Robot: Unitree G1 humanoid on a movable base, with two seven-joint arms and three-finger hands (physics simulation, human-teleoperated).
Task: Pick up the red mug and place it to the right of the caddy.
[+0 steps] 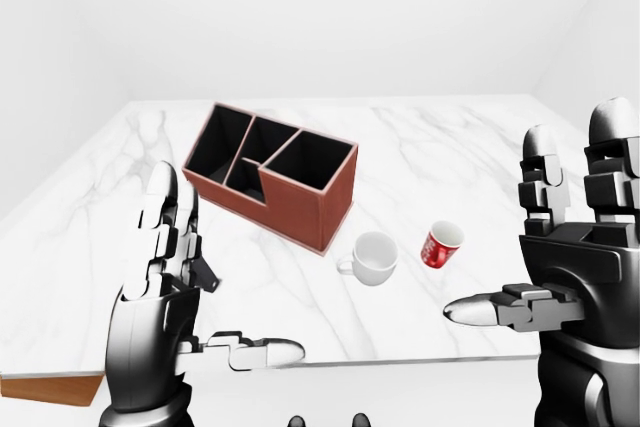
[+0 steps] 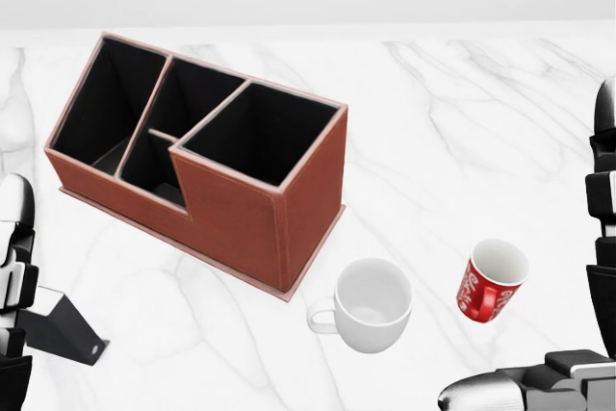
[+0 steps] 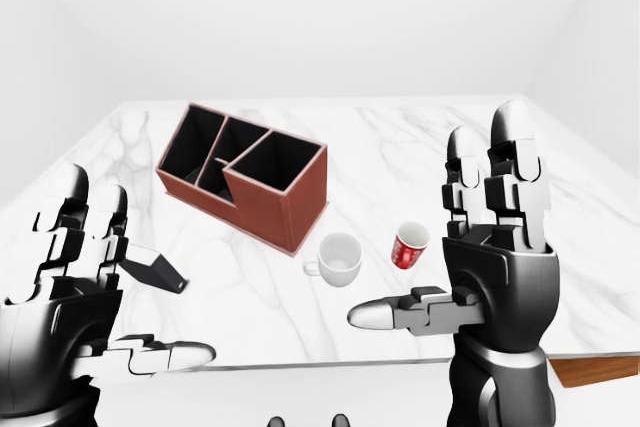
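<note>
Red mug upright on desk, right of centre, white mug between it and caddy. Left hand, right hand wide, empty, probably clear of desk.

Red ceramic mug with white swirls and white inside — plain white cup, reddish-brown leather caddy lined black, grey-veined white marble tabletop

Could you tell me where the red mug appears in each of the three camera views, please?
Left-eye view: red mug, right of centre, on the marble.
Head view: lower right.
Right-eye view: right of centre, left of the right robot hand.
Shared landmark: the white mug sits just to its left in every view.
</note>
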